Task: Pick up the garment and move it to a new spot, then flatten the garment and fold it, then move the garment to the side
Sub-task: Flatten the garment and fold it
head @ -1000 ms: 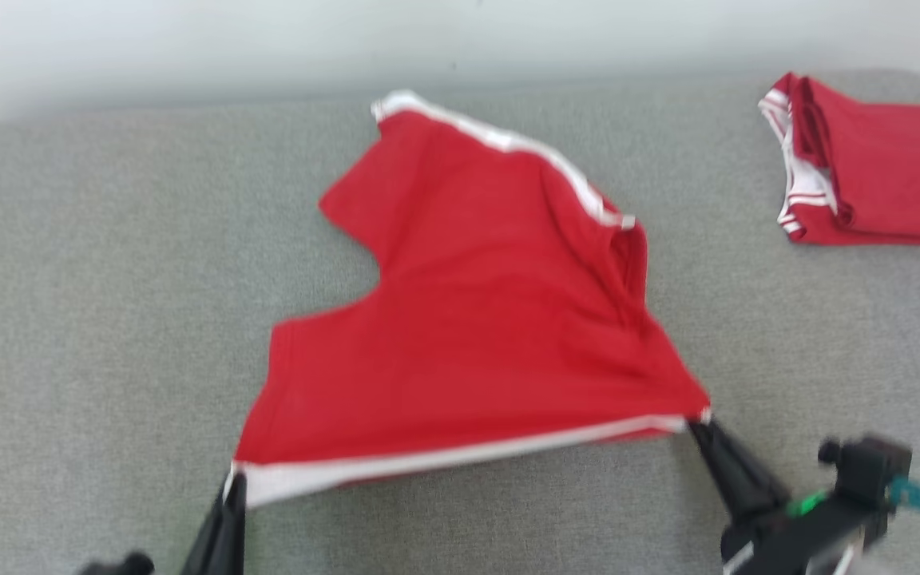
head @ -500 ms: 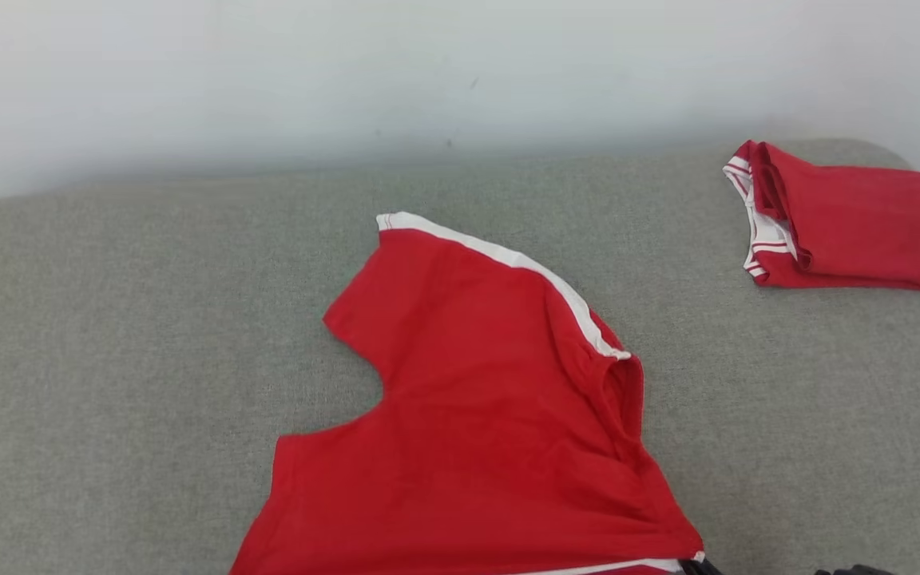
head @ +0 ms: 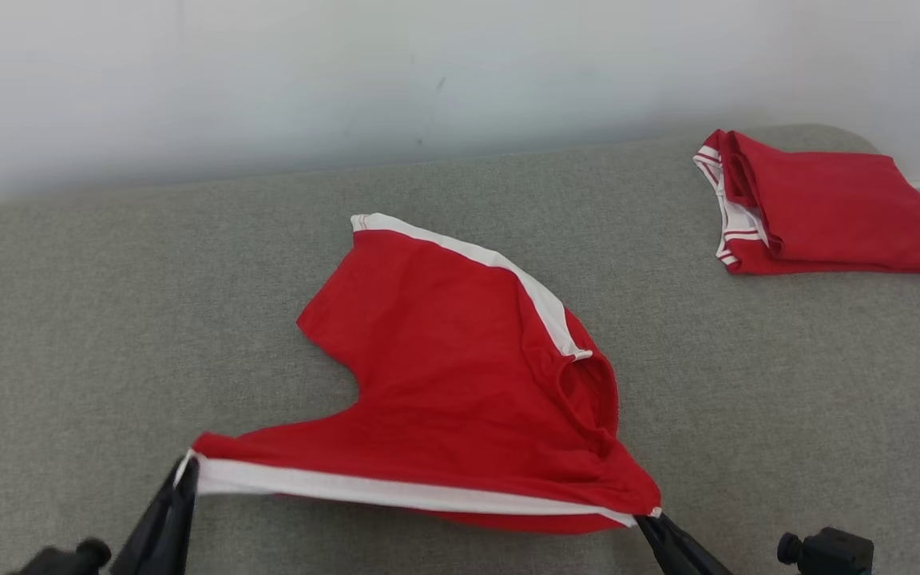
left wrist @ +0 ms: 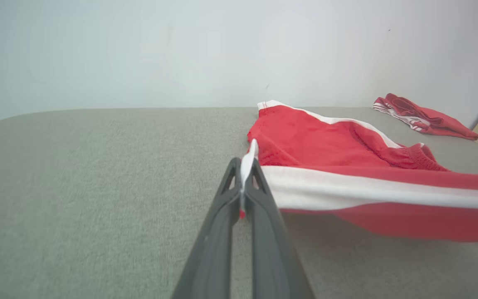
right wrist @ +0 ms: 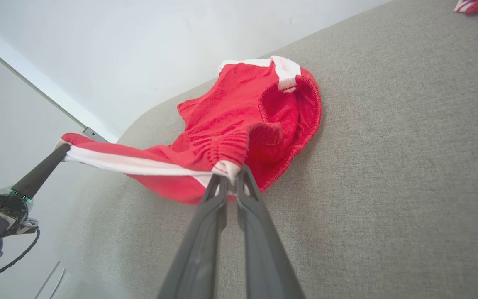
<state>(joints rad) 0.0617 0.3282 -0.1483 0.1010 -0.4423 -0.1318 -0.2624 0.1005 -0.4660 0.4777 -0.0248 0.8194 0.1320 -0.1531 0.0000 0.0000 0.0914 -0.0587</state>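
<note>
I hold the garment (head: 460, 375) taut, left tool (head: 187, 469) and right tool (head: 645, 519) each clamped on its band; folding, moving aside remain.

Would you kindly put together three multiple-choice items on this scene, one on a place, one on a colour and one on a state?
1. Where on the grey padded surface does the folded red garment lie in the head view?
A) at the far right
B) at the near left
C) hanging off the near edge

2. What colour is the stripe along the stretched edge of the red shorts?
A) blue
B) white
C) yellow

3. How do the left tool and right tool stand?
A) both open, clear of the cloth
B) left shut, right open
C) both shut on the shorts

Answers:
1 A: it sits by the surface's far right end, apart from the shorts.
2 B: the band running between the two tools is white.
3 C: each wrist view shows its tool pinching one end of the striped edge.
</note>
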